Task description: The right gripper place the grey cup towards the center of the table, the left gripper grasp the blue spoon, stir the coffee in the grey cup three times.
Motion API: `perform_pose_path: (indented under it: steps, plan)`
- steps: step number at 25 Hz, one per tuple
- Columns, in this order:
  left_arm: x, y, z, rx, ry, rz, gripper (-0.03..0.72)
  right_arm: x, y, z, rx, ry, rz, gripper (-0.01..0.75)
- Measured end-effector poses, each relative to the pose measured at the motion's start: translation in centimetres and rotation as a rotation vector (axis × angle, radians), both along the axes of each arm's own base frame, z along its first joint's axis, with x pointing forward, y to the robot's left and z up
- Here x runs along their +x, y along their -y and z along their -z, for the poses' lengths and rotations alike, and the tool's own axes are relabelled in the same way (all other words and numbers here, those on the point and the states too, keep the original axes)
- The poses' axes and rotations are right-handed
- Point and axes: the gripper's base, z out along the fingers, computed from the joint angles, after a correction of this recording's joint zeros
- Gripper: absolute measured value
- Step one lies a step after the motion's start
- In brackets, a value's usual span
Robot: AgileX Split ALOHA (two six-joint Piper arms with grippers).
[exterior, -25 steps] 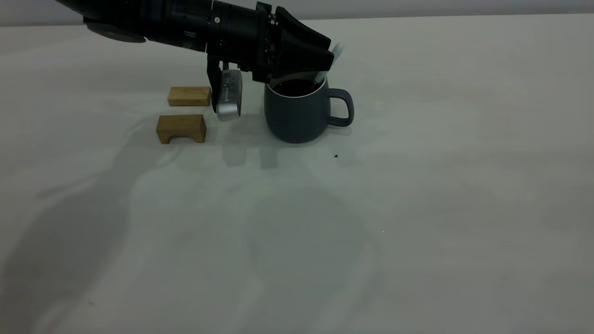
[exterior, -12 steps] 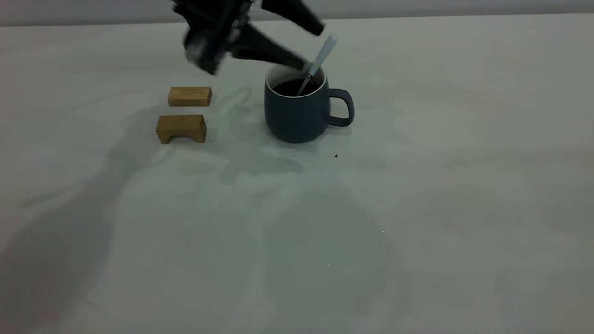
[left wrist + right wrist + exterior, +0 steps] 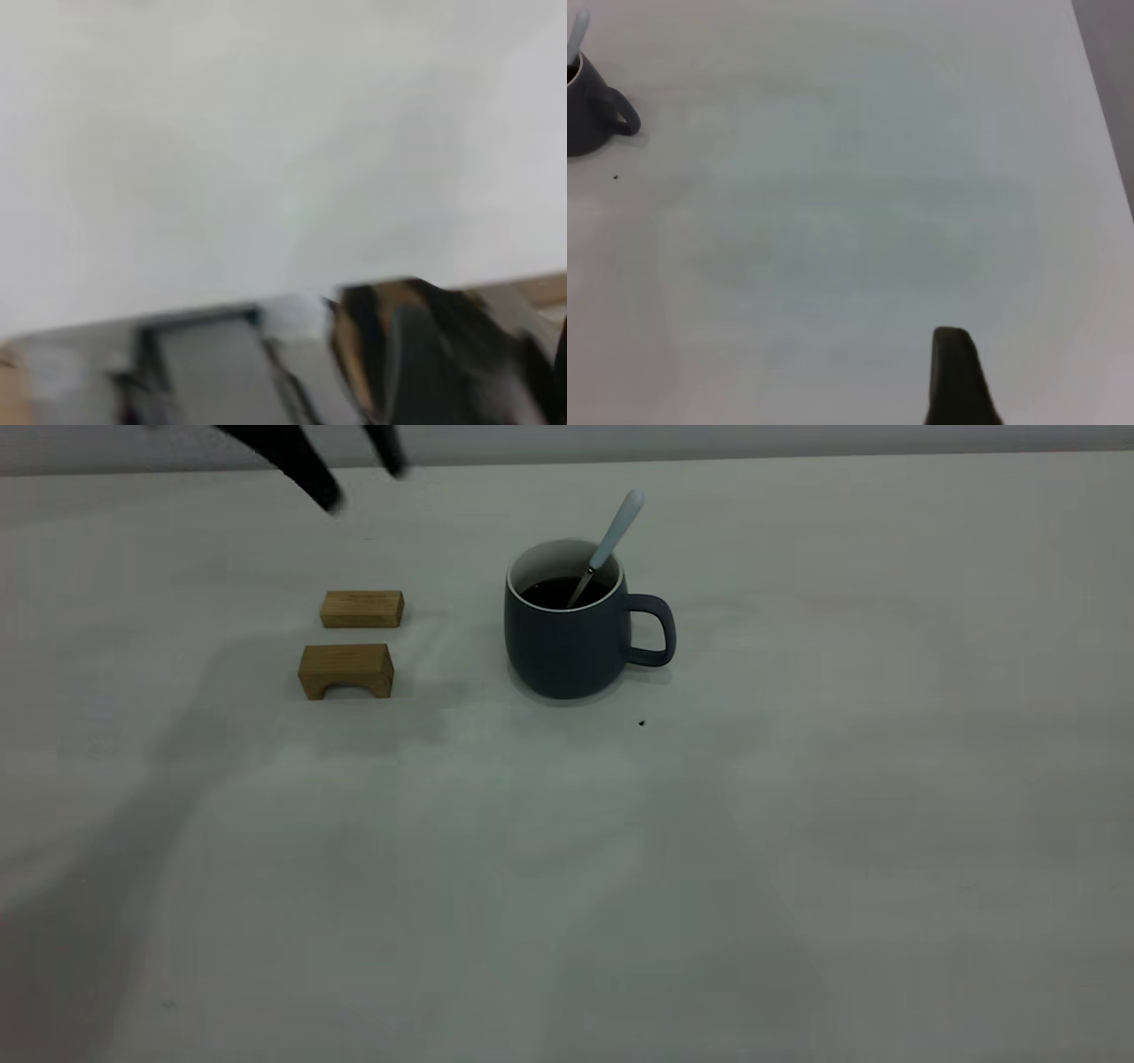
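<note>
Dim, soft shadows (left wrist view blurred)

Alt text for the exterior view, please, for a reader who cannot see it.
A grey cup of coffee stands on the table, the blue spoon leaning inside it, unheld. Two wooden blocks sit beside it; the left gripper is open at the top edge.

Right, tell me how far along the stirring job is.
Nearly finished, it seems. The grey cup stands mid-table, and the blue spoon leans inside it, its bowl in the coffee, with nothing holding it. The left gripper is up by the far left edge, fingers spread. Whether all three stirs happened cannot be judged.
</note>
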Motion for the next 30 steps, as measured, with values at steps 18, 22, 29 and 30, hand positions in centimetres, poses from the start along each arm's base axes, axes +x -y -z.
perform_pose_path:
  steps: [18, 22, 29, 30]
  plan:
    - [-12.4, -7.8, -19.5, 0.463, 0.665, 0.303, 0.436, 0.0, 0.0, 0.0, 0.000, 0.000, 0.000, 0.511]
    - [-17.5, -9.3, -17.9, 0.486, 0.623, 0.267, 0.436, 0.0, 0.0, 0.0, 0.000, 0.000, 0.000, 0.511]
    - [-26.7, -11.2, -12.0, 0.470, 0.538, 0.261, 0.436, 0.0, 0.0, 0.0, 0.000, 0.000, 0.000, 0.511]
    - [-28.0, -11.4, -11.4, 0.453, 0.550, 0.253, 0.436, 0.0, 0.0, 0.0, 0.000, 0.000, 0.000, 0.511]
